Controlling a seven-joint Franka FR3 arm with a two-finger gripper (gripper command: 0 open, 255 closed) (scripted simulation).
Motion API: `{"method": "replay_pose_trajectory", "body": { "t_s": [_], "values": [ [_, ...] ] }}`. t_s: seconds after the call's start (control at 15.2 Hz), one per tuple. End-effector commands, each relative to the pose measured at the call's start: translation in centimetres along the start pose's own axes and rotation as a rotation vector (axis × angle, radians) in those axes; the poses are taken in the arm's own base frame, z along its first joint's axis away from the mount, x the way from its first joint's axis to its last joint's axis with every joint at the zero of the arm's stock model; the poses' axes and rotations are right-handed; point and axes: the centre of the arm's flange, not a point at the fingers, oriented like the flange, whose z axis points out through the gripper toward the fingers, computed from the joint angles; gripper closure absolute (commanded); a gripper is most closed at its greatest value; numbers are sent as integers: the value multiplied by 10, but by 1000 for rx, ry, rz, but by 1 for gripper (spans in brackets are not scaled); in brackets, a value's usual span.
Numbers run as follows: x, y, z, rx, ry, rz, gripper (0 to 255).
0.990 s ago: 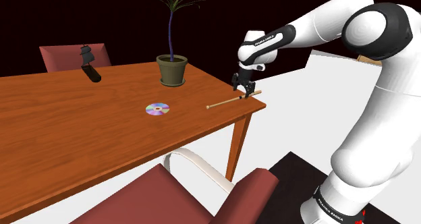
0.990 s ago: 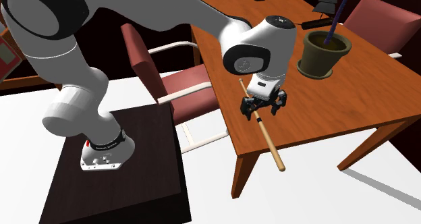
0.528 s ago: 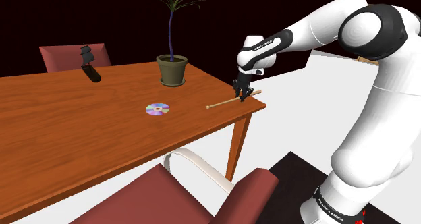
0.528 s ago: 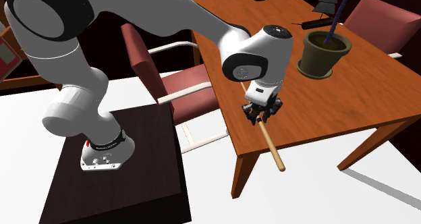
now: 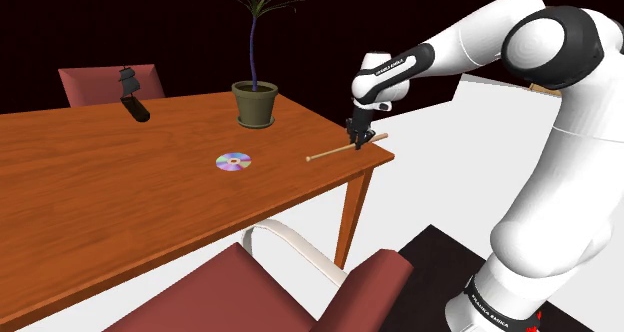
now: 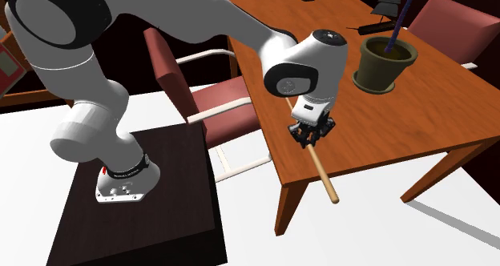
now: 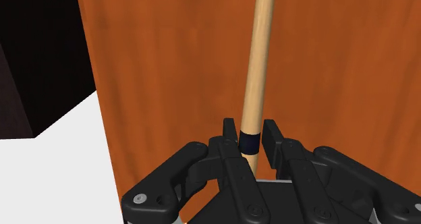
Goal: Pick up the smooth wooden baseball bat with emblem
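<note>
A slim pale wooden bat point(image 5: 328, 154) lies on the brown wooden table point(image 5: 100, 190) along its edge near the corner, and the second exterior view has it point(image 6: 323, 177) running toward the table's front edge. My black gripper point(image 5: 358, 140) stands over its middle, pointing down, nearly closed around the bat. Seen from the wrist, the fingers point(image 7: 230, 133) stand close on both sides of the bat point(image 7: 260, 54) at a dark band point(image 7: 249, 142). The bat still rests on the tabletop.
A potted plant point(image 5: 255, 102) stands behind the bat, a shiny disc point(image 5: 233, 161) lies mid-table, and a dark model point(image 5: 132, 94) sits at the back. Red chairs stand at the far side point(image 5: 100, 80) and the near side point(image 5: 300, 285). The stand point(image 6: 136, 200) is beside the table.
The gripper came down a little onto the bat and its fingers went from wide apart to nearly closed around the bat's middle. The bat has not moved.
</note>
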Motion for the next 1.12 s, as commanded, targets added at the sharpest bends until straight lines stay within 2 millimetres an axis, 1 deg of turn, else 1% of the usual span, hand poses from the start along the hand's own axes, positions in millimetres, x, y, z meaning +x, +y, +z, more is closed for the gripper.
{"method": "replay_pose_trajectory", "body": {
  "t_s": [0.0, 0.92, 1.06],
  "values": [
    [-1, -1, -3, 0, -1, -1, 255],
    [1, -5, -76, 0, -1, -1, 255],
    [1, -5, -77, 0, -1, -1, 255]
  ]
}}
